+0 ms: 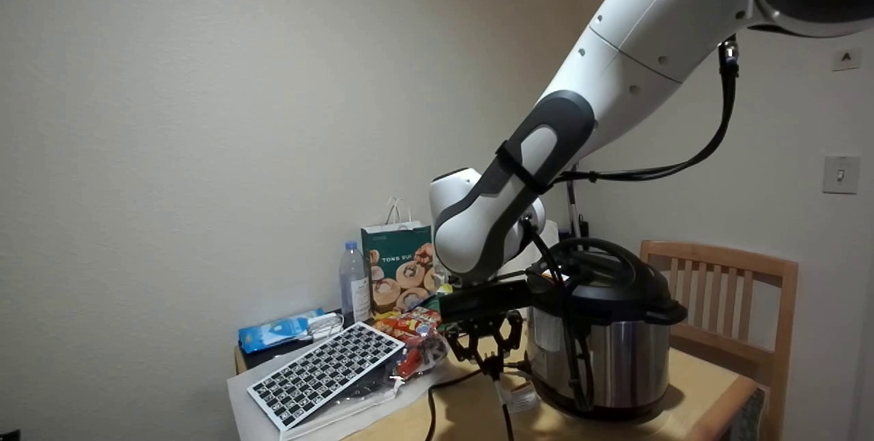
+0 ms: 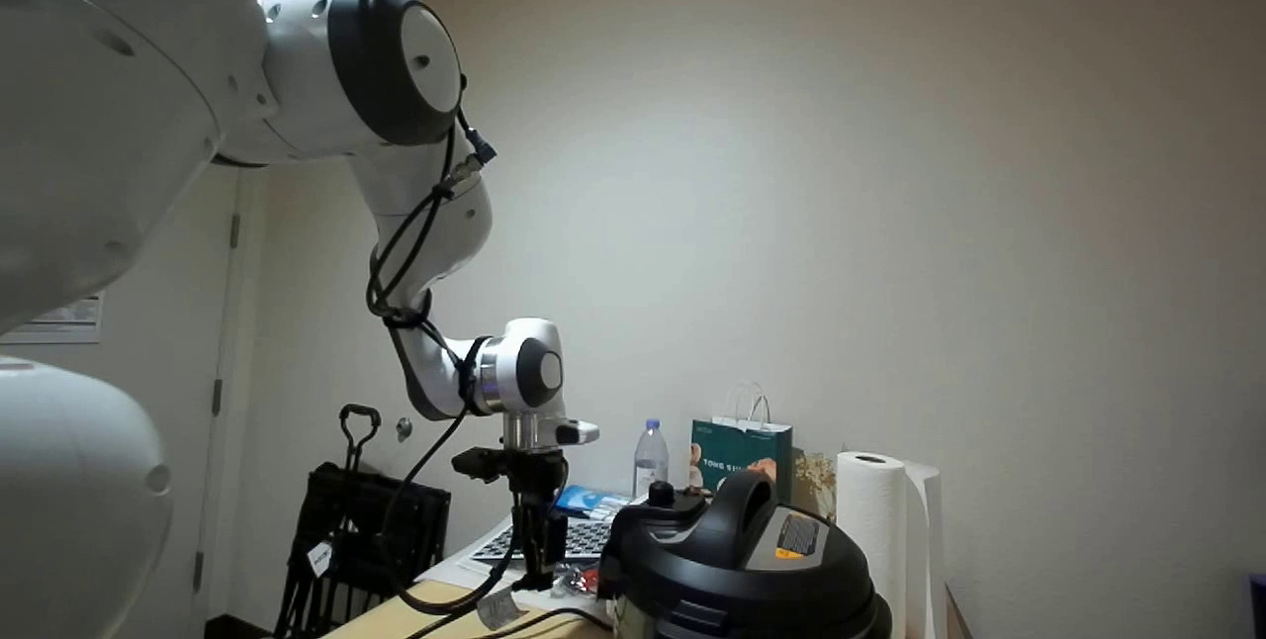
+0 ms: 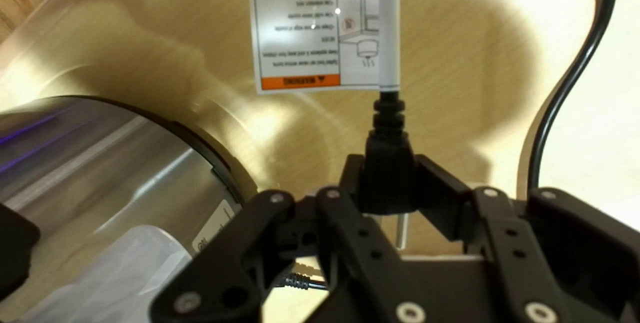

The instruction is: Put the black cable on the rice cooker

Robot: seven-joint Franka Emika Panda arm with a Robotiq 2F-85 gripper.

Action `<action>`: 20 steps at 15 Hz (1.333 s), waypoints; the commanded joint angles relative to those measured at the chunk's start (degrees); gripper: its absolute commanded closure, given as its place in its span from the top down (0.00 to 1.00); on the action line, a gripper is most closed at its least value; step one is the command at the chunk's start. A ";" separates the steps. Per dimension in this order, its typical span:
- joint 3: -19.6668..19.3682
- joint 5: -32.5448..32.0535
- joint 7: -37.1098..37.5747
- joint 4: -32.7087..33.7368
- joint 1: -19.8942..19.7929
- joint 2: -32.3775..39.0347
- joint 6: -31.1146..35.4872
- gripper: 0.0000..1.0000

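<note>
Pale walls rose behind a light wooden table (image 1: 703, 386) on which the rice cooker (image 1: 631, 362) stood upright, its black lid (image 1: 608, 291) in place. From high up, the robot arm (image 1: 546, 134) slanted down toward the cooker and bent at the wrist, so that its gripper (image 3: 390, 178) pointed straight down just beside the cooker's steel body, fingertips lower than the lid. Both fingers were clenched on the plug (image 3: 387, 188) of the black cable (image 3: 388, 113), which put the cord's end over the tabletop near the cooker, a white warning label (image 3: 317, 43) jutting from it. The lid's arched handle (image 2: 744, 510) stood higher than the grasped plug, and in an exterior view the arm's black hoses (image 1: 569, 345) hung across the cooker; whether they touched it could not be told. On the gripper's side of the cooker sat a red packet (image 1: 413, 323) and, farther from the cooker, a checkered board (image 1: 324, 379), a bottle (image 1: 354, 277), a green paper bag (image 1: 398, 277) and a blue packet (image 1: 273, 333). Behind the cooker, in an exterior view, stood a wooden chair (image 1: 724, 260).
</note>
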 commanded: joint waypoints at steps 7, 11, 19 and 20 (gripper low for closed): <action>0.77 -5.17 5.32 -1.94 -1.34 -4.63 0.33 0.12; -2.51 -17.59 18.81 -6.41 -0.08 -13.77 -1.45 0.11; 4.02 -29.71 33.58 -10.33 -7.74 -22.90 -11.84 0.29; 4.23 -29.74 33.84 -11.01 -7.96 -23.53 -11.82 0.29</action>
